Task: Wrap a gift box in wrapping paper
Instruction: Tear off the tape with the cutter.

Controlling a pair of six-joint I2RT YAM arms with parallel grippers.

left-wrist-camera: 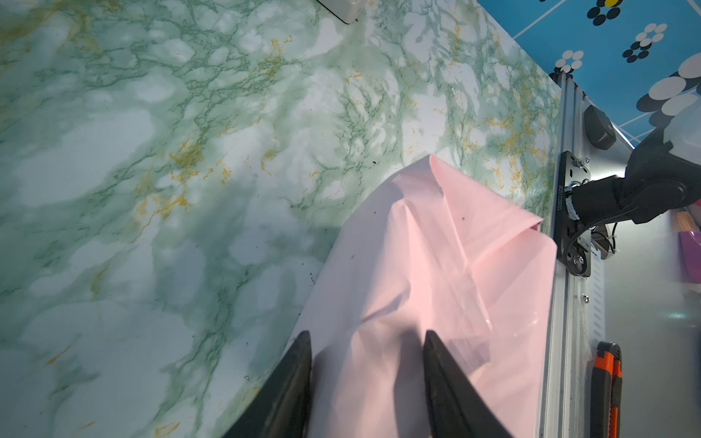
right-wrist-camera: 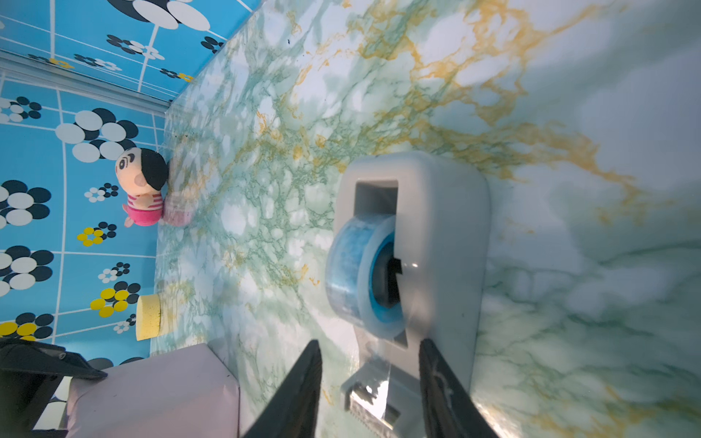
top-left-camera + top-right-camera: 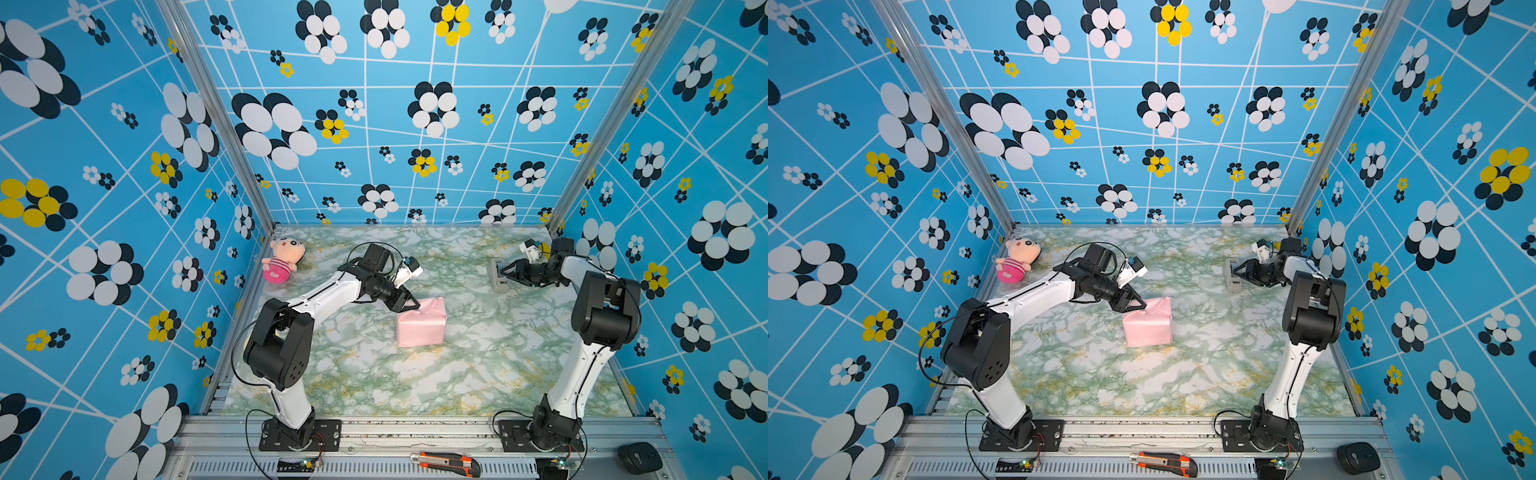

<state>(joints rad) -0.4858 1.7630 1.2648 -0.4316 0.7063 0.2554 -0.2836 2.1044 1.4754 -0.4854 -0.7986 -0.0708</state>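
Two grippers at work on my rig: the left gripper (image 3: 412,305), jaws apart, sits at a top corner of the thin, creased pale pink wrapping paper (image 3: 422,328) folded around the small gift box, hidden inside, in the middle of the green marble-patterned table (image 3: 478,374); the right gripper (image 3: 502,271), jaws also apart, straddles the grey plastic tape dispenser (image 3: 496,280) near the back. I judge the paper light, slippery and easily torn, best pinned at its loose end folds
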